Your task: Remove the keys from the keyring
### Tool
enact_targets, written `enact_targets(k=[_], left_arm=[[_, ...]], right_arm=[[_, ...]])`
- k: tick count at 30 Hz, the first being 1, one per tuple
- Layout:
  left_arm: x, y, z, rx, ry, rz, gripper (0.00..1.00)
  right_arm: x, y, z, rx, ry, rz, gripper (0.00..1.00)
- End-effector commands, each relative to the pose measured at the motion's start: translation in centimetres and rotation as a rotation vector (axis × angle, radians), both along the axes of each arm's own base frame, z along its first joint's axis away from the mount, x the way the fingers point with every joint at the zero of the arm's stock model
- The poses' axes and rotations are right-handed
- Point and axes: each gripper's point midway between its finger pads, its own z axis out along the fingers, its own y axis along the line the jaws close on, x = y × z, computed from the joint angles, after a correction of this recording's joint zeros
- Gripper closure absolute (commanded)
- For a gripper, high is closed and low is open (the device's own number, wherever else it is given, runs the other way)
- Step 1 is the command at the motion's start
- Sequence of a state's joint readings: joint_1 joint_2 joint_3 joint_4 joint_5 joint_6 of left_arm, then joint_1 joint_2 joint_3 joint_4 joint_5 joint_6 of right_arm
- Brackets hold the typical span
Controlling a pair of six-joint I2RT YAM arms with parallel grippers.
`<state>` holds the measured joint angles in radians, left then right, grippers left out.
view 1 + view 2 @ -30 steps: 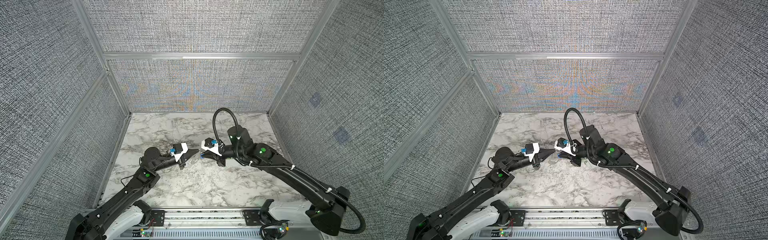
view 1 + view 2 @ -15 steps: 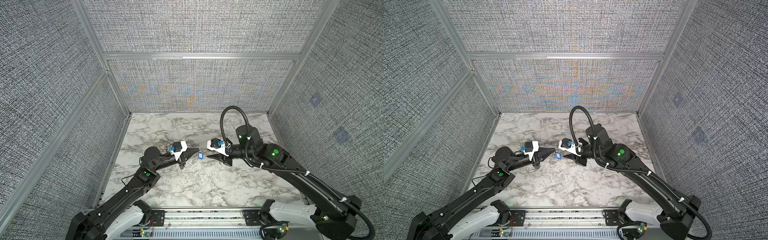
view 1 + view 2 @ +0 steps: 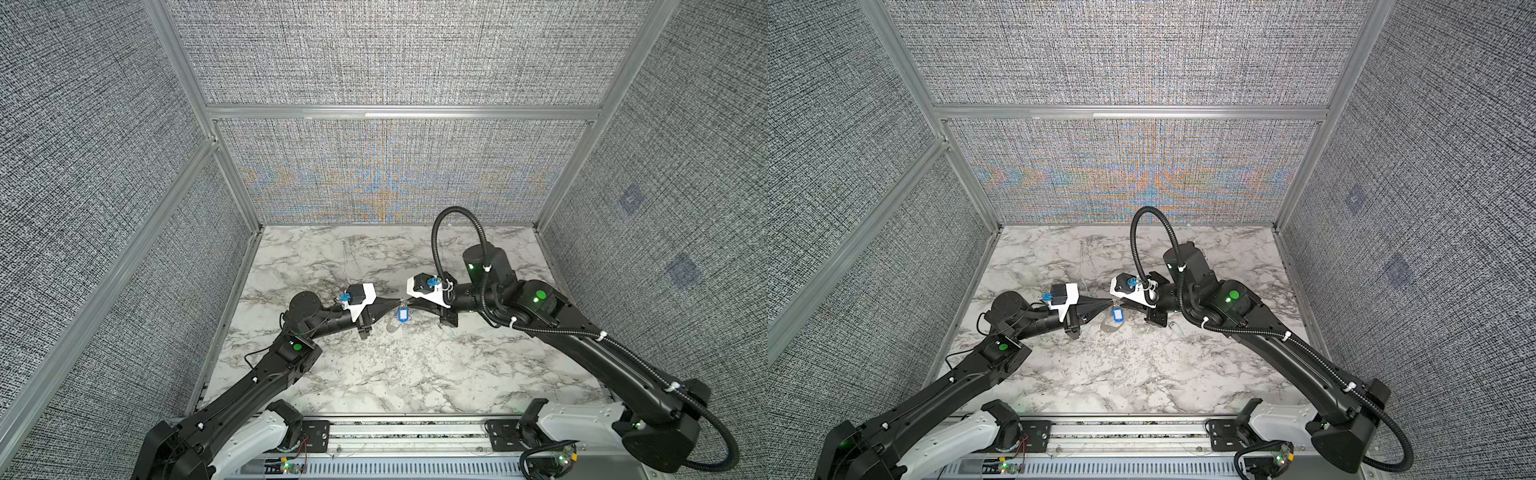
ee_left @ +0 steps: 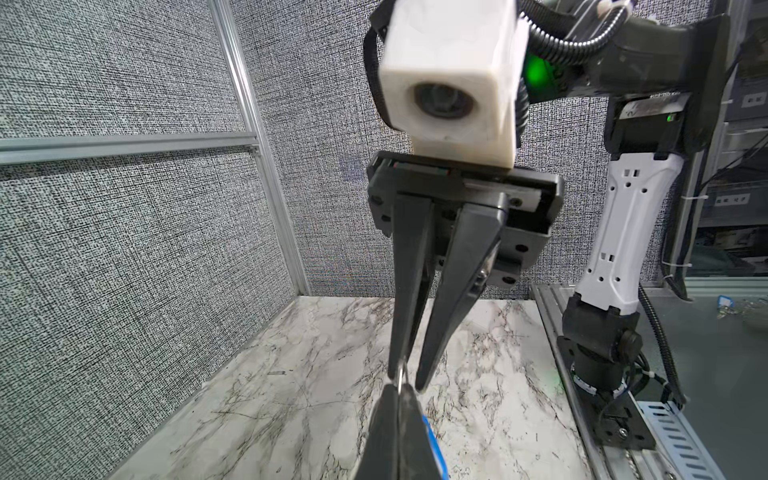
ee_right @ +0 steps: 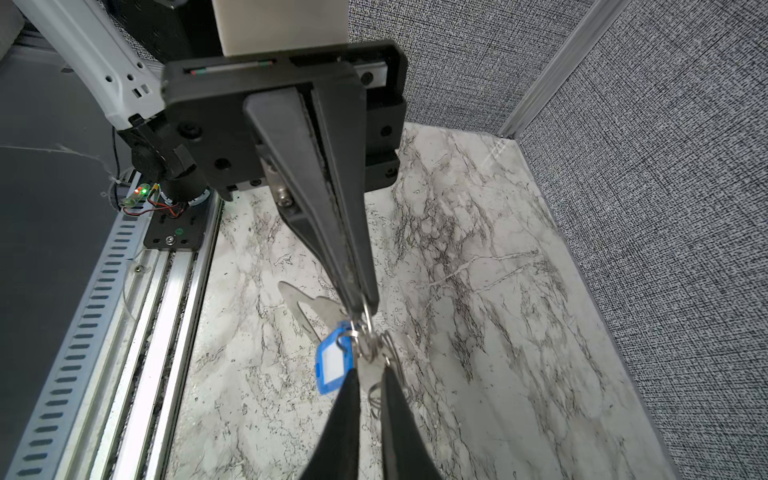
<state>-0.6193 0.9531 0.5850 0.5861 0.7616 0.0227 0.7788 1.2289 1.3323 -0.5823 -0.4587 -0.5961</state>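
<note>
Centrally, above table (image 3: 415,374): left gripper (image 3: 397,300), pressed together on keyring (image 5: 365,312); right gripper (image 4: 406,380), jaws narrowly apart astride key (image 5: 371,360), grip cannot be told. Plate (image 5: 309,309) hangs off keyring, long axis slanting toward rail (image 5: 166,291). Tag (image 5: 332,365) hangs lengthwise downward.

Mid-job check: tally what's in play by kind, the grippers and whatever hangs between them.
Grippers: 2 (left gripper, right gripper)
Keyring: 1, pinched by the left fingers
Blue tag: 1
Silvery key: 1 clearly seen
Total: 5; other wire loops too tangled to count.
</note>
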Motion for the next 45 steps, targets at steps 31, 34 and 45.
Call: enact_targets(k=[31, 34, 45], left_arm=[[0.0, 0.1, 0.6, 0.036, -0.05, 0.017, 1.0], [1.0, 1.0, 0.7, 0.087, -0.112, 0.124, 0.68], [1.3, 1.7, 0.6, 0.24, -0.238, 0.169, 0.66]], right_arm=[[-0.7, 0.6, 0.7, 0.035, 0.016, 0.051, 1.0], [-0.7, 0.1, 0.6, 0.0, 0.013, 0.044, 1.0], [-0.9, -1.0, -0.4, -0.142, 0.079, 0.036, 1.0]])
